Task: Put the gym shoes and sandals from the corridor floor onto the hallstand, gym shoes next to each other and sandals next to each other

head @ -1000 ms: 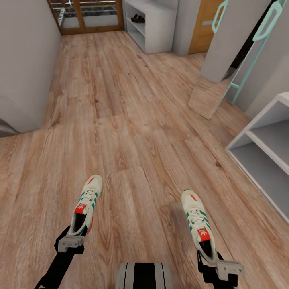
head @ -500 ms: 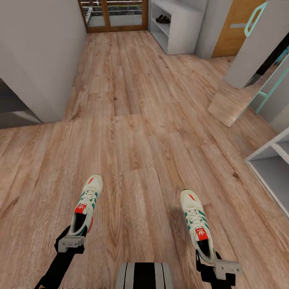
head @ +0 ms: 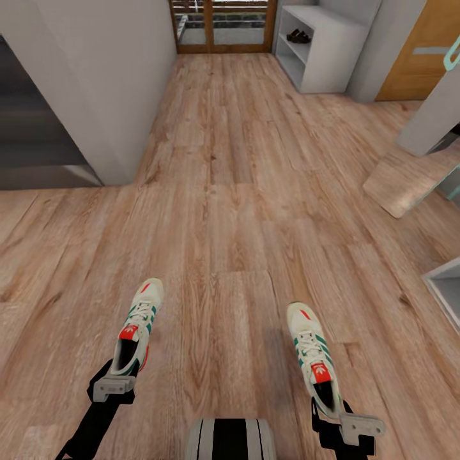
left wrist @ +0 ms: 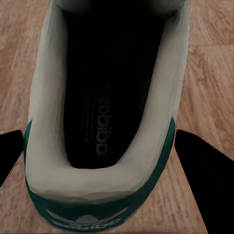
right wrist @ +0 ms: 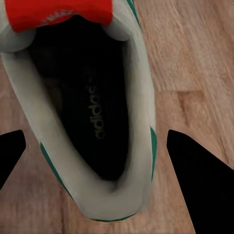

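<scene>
I hold one gym shoe in each hand, toes pointing forward over the corridor floor [head: 230, 211]. My left gripper [head: 119, 378] is shut on the heel of the left gym shoe [head: 139, 326]; its dark fingers flank the heel collar [left wrist: 102, 195]. The right gripper [head: 333, 409] is shut on the heel of the right gym shoe [head: 310, 351], whose red tongue label and insole face the camera [right wrist: 87, 107]. At the corridor's far end stands the white hallstand [head: 329, 54], with a dark pair on a shelf that looks like the sandals [head: 298, 36].
A grey wall corner [head: 108, 96] juts in at the left, with dark grey stairs beside it. A glazed wooden door [head: 220, 25] closes the far end. An orange door [head: 425, 57] and the corner of another white shelf unit [head: 447, 284] sit at the right.
The whole head view has swung: the camera turned left, so walls, door and shelves slid right. Both shoes and grippers kept their places in the picture.
</scene>
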